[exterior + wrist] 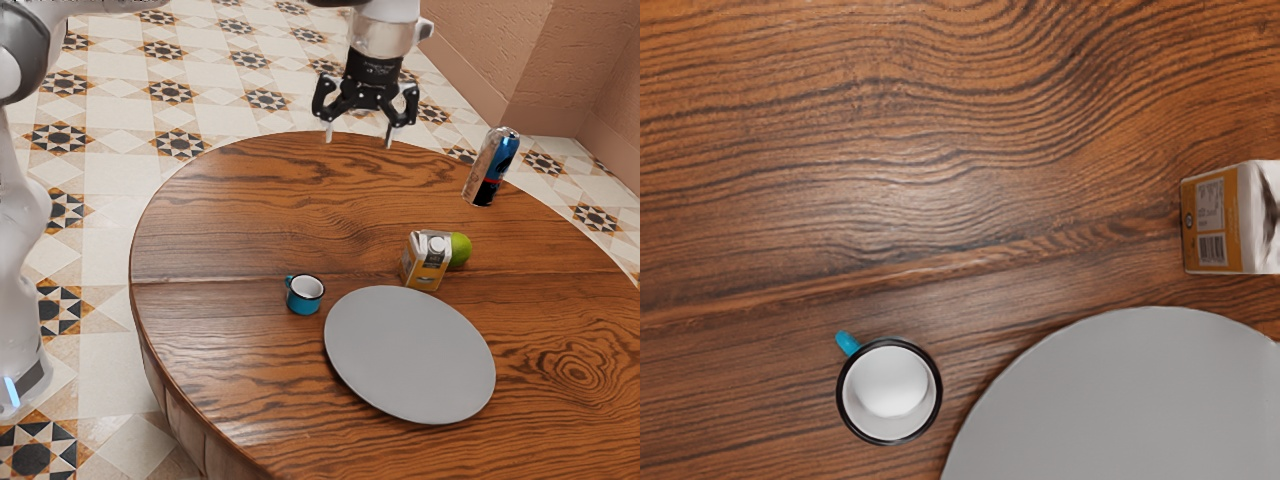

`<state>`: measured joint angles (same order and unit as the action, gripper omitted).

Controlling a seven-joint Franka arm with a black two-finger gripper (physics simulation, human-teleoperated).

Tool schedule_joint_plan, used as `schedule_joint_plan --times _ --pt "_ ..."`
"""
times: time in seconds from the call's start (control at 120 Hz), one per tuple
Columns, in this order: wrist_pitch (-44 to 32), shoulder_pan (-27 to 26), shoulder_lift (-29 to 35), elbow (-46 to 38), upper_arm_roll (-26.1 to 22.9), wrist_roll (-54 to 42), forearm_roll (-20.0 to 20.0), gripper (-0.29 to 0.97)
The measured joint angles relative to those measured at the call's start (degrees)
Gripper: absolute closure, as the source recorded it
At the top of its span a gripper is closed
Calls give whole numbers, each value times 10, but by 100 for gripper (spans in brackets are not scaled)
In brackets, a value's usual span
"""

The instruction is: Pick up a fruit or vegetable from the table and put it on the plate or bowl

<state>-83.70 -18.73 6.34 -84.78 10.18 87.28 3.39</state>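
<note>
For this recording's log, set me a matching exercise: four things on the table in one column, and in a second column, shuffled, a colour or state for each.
Things:
1. mug
2. carton
3. lime
4. can

Descriptions:
A. green, partly hidden behind another thing
B. upright, near the rim of the table
C. blue outside, white inside
D. boxy, with a barcode on one side

Pairs: 1-C, 2-D, 3-A, 4-B.
</note>
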Motion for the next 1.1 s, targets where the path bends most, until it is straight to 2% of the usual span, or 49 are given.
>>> schedule_joint_plan --times 0.208,0.308,0.408,0.717,0.9,1.1 --pt "-1 8 -152 160 -1 -185 25 0" --pt "-23 30 -193 189 -5 -277 27 0" --pt "-58 67 -224 193 -26 -360 26 0" --pt "-169 85 -288 192 -33 -568 19 0" --pt "-210 102 -298 185 -28 -651 -17 0" --pt "-264 111 -286 118 -28 -715 -49 0"
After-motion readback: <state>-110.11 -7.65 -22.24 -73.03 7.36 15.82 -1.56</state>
